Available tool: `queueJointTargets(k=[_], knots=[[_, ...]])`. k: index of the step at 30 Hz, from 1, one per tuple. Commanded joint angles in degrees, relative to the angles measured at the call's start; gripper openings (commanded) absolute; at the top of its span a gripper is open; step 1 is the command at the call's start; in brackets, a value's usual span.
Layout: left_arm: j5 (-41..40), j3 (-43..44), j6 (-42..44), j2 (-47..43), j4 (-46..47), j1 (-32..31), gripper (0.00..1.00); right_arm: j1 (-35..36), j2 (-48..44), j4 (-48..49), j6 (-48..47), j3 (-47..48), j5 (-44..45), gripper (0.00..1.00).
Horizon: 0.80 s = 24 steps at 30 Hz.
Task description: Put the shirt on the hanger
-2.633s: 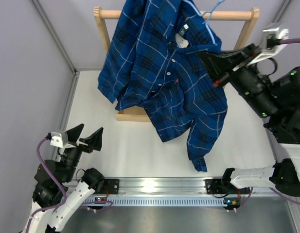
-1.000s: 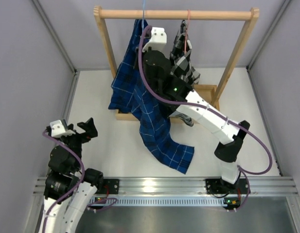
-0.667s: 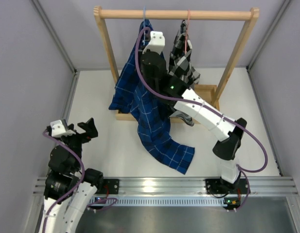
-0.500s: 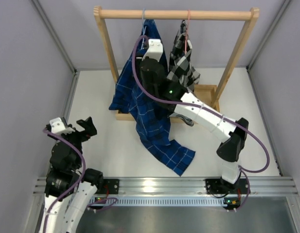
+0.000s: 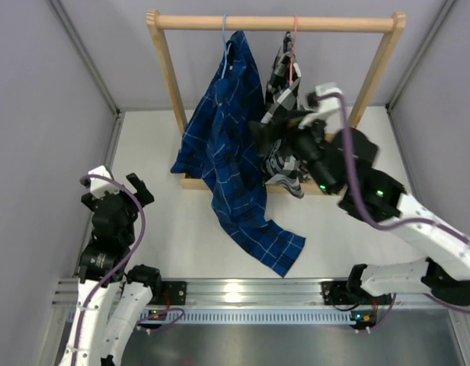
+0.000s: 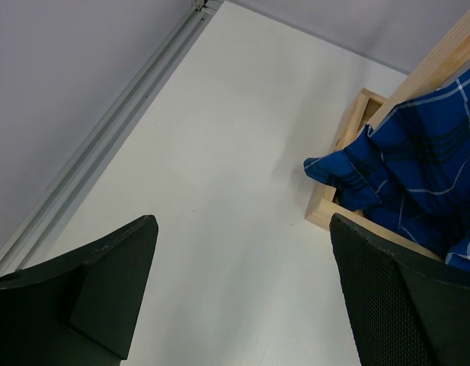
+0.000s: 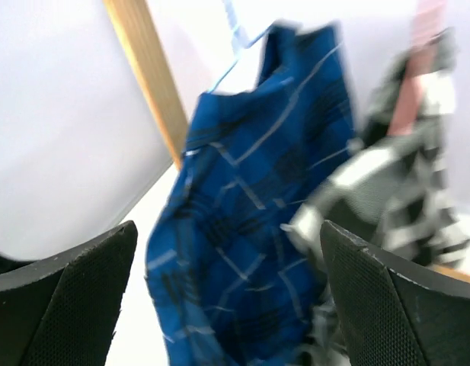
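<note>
— Where is the shirt [image 5: 227,145]?

— It hangs from the hanger [image 5: 225,34], whose hook sits over the wooden rail [image 5: 334,24] toward its left end. The cloth falls in a bunched, slanting drape, passes over the rack base [image 5: 195,181], and its lowest end lies on the desk [image 5: 166,236], in front of the rack.

— Is the hanger seated through both shoulders?

— I cannot tell. The right wrist view is blurred; of the hanger it shows only the pale blue wire [image 7: 238,38] meeting the top of the shirt [image 7: 250,198].

— And the right pincer [image 5: 276,126]?

— Its jaws stand wide apart with nothing between them. From above it hovers just right of the shirt, in front of the black-and-white checked shirt [image 5: 284,95], which hangs from a pink hanger [image 5: 295,30] on the same rail. In its own camera the right pincer [image 7: 231,305] faces both garments, apart from them.

— The left pincer [image 5: 116,194]?

— Spread open too, and empty. It sits low at the left side of the desk, well apart from the rack. Its wrist view shows bare desk between the fingers [image 6: 90,305], with a fold of the shirt [image 6: 417,160] lying over the corner of the rack base at the right.
</note>
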Motion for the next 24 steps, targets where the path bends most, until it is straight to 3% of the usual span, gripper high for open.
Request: queueJointTargets(k=[1, 4, 9, 13, 18, 24], knots=[[1.9, 2.3, -0.2, 1.8, -0.5, 1.0, 0.98, 0.0, -11.1, -5.3, -7.0, -4.6, 2.5, 1.00], [4.0, 2.1, 0.6, 1.5, -0.7, 1.1, 0.98, -0.1, -19.4, -9.4, -10.8, -9.9, 13.6, 1.00], [8.9, -0.2, 1.3, -0.8, -1.0, 1.1, 0.98, -0.2, -33.4, -12.5, -9.1, -28.6, 27.1, 0.99], [9.9, -0.6, 1.6, -1.1, -0.8, 1.1, 0.98, -0.4, -43.7, -15.2, -1.4, -40.5, 28.0, 1.00], [14.6, -0.9, 2.7, -0.4, 0.3, 1.0, 0.98, -3.2, -43.0, -18.3, 3.1, -44.3, 26.7, 0.99], [14.6, -1.0, 2.9, -0.6, 0.3, 1.0, 0.98, -18.7, -39.5, -22.6, 7.8, -43.2, 11.6, 1.00]])
